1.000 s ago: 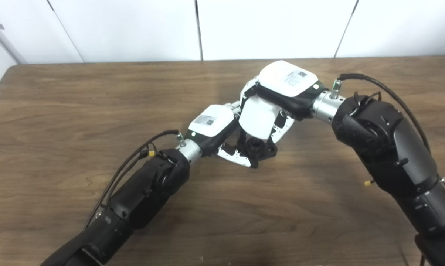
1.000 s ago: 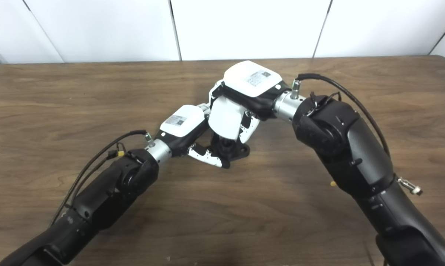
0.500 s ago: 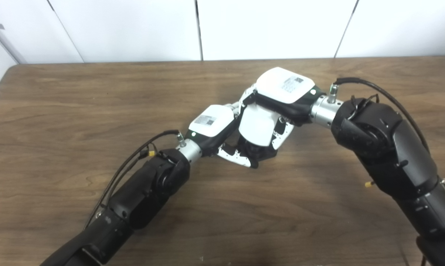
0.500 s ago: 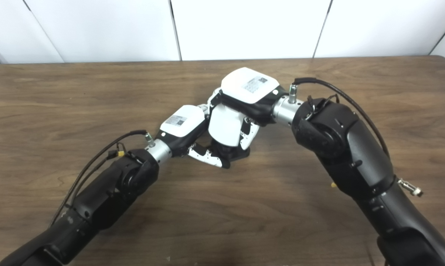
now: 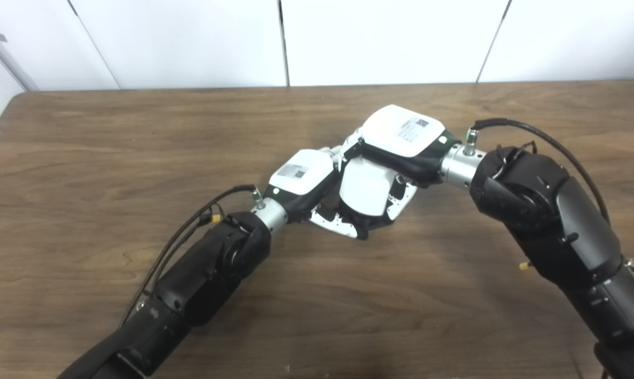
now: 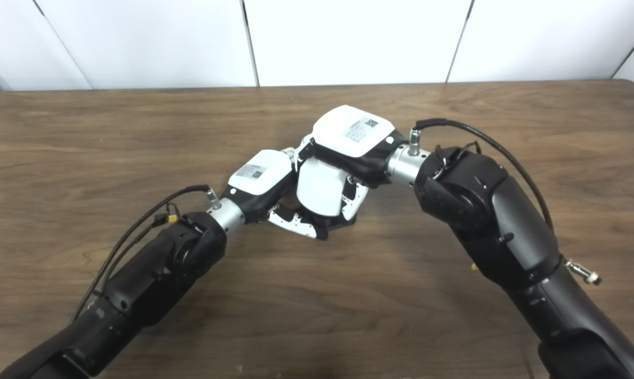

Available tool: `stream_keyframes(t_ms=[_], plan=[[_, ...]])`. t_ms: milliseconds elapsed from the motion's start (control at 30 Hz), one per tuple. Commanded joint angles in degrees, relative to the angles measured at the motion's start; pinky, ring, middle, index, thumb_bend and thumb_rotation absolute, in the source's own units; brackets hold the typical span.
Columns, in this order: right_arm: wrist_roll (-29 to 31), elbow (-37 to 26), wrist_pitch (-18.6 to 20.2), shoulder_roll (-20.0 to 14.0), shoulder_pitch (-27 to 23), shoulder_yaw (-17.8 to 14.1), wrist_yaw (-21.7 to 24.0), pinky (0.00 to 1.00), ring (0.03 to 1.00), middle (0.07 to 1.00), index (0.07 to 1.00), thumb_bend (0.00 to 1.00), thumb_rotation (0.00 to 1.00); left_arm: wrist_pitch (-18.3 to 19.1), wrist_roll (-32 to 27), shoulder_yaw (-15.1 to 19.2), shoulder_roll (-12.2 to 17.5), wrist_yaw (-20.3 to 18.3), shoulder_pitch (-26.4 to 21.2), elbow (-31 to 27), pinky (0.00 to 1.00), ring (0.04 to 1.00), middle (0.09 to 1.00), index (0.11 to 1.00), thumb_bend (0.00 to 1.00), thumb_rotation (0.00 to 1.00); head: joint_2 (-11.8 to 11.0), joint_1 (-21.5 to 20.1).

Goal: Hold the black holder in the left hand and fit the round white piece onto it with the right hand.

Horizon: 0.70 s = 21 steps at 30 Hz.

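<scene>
The black holder rests on the wooden table at its middle, and only its lower edge shows. My left hand is shut on it from the left, with the thumb along its near side. My right hand comes in from the right and sits directly over the holder. It is shut on the round white piece, which it holds pressed down onto the top of the holder. The holder's socket and the contact between the two parts are hidden. The holder and the white piece also show in the right eye view.
The brown wooden table reaches back to a white panelled wall. Black cables loop from both forearms near the wrists. No other objects show on the table.
My right hand has come down and slightly toward me with the white piece, which now covers the holder's socket. My left hand and the holder have stayed in place.
</scene>
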Motion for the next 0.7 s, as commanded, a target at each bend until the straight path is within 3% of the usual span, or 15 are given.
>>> stream_keyframes(t_ms=[0,667], plan=[[0.0,0.67,-1.95,-0.01,-0.57,0.95,-0.33,0.72,0.762,0.725,0.481,0.53,0.14,1.06,2.12,-2.58,1.09,-5.83,3.0,2.4,0.95,0.962,0.942,0.482,0.52,0.07,0.04,0.08],[0.06,1.37,-3.16,0.42,-0.34,4.68,0.32,0.74,0.756,0.718,0.482,0.53,0.14,0.79,2.21,-2.88,0.8,-4.63,2.72,2.85,0.94,0.957,0.922,0.483,0.52,0.07,0.39,0.52]])
